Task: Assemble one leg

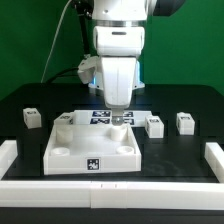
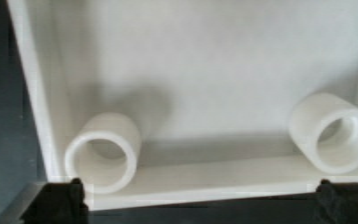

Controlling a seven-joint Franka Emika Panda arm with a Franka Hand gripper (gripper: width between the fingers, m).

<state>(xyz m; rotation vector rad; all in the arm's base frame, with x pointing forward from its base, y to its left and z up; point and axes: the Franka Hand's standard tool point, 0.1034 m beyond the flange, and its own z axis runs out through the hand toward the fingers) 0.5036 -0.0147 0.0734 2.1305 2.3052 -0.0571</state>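
My gripper [image 1: 118,120] hangs straight down over the far edge of the big white square panel [image 1: 90,148]. In the wrist view its two dark fingertips [image 2: 55,200] stand far apart, so the gripper [image 2: 204,206] is open and empty. The panel's wall [image 2: 194,172] and two of its round corner sockets [image 2: 101,150] lie just beyond the tips. Three small white legs with marker tags stand on the black table: one on the exterior view's left [image 1: 32,117] and two on its right [image 1: 153,124], [image 1: 185,121]. None is near the fingers.
The marker board [image 1: 98,117] lies behind the panel, partly hidden by the gripper. A small white block [image 1: 62,118] sits at the panel's far left corner. Raised white rails [image 1: 212,155] border the table's sides and front.
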